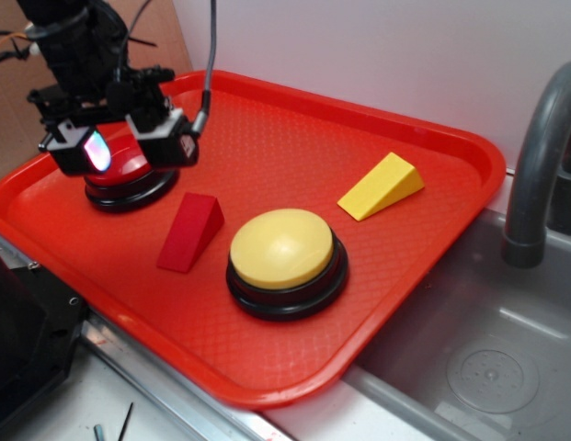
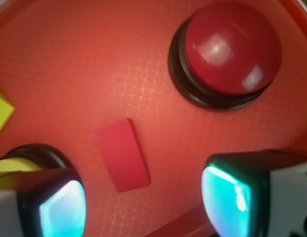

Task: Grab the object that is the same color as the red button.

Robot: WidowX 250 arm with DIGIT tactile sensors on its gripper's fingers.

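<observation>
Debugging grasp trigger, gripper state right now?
Gripper: open, holding nothing. It hangs over the tray next to the red button; the red wedge lies untouched between its fingers in the wrist view.

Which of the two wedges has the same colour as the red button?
The red wedge, beside the yellow button. The other wedge is yellow.

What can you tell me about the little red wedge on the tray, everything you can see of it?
The red wedge is a small, solid ramp-shaped block, matte and plastic-looking, a darker red than the tray. It lies flat on the tray floor, its slope running down toward the tray's front edge. It sits between the red button and the yellow button, touching neither. The open gripper hovers beside it, not touching it.
</observation>
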